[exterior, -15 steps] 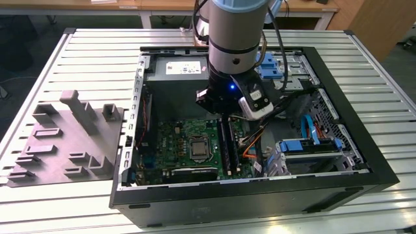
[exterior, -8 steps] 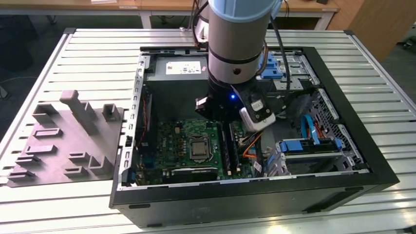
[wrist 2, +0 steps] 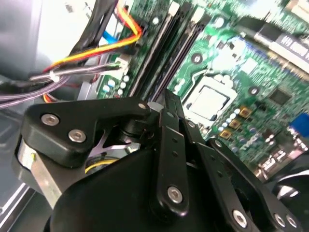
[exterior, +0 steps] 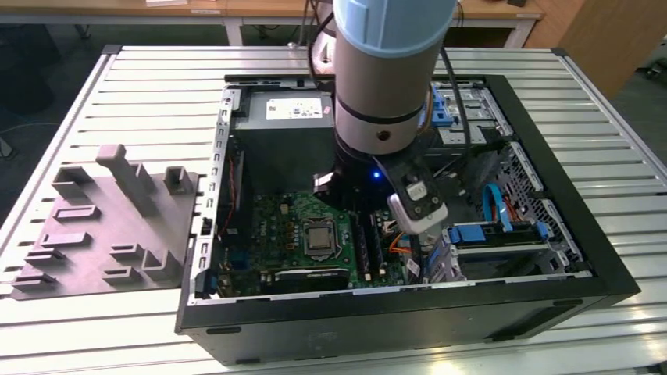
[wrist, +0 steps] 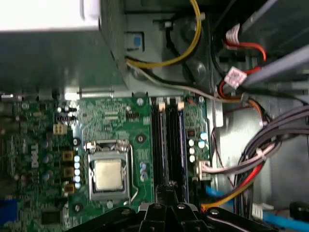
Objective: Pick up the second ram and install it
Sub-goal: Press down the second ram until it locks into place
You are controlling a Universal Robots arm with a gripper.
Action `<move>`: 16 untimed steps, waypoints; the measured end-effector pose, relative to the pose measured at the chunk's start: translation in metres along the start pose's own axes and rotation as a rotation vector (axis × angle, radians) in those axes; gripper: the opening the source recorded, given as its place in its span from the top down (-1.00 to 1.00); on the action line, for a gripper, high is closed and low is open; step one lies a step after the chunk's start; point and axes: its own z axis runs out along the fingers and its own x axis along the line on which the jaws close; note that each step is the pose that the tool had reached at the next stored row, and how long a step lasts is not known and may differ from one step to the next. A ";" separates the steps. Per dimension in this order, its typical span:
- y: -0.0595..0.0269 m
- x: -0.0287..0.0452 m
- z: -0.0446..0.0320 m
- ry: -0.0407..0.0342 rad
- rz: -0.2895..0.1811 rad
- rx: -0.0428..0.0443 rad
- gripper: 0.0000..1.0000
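Starting at the exterior view's left, a grey moulded tray (exterior: 105,226) lies on the slatted table (exterior: 625,156), just beside the open computer case (exterior: 417,320); I see no board resting on it. Inside the case the green motherboard (exterior: 276,226) lies flat, with the square processor socket (exterior: 315,237) near its middle. Just beyond the socket, toward the exterior view's right, run 2 long black memory slots (exterior: 367,242) side by side. Their long axis goes from the near wall of the case toward the far one.

The arm (exterior: 386,78) comes straight down over these slots. In the first wrist view the gripper (wrist: 169,187) hangs over the near end of the slots (wrist: 165,145), and they stretch directly away from it. So its line and the slots' long axis look matched. In the second wrist view the gripper (wrist 2: 166,99) sits close above that same pair of dark channels (wrist 2: 166,53).

It is pressed together, but whether it is pinching something, I cannot tell; its black linkages block the tip. The second ram I cannot pick out as a separate piece. If it is here, I judge it stands edge-on under the gripper or in a slot.

Farther toward the exterior view's right, a bundle of cables (wrist: 251,164) lies beside the board. The blue-tabbed drive bay (exterior: 490,233) is well clear of the slots.
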 end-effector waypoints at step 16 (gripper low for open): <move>-0.0260 -0.0024 0.0052 0.0013 0.024 0.0013 0.80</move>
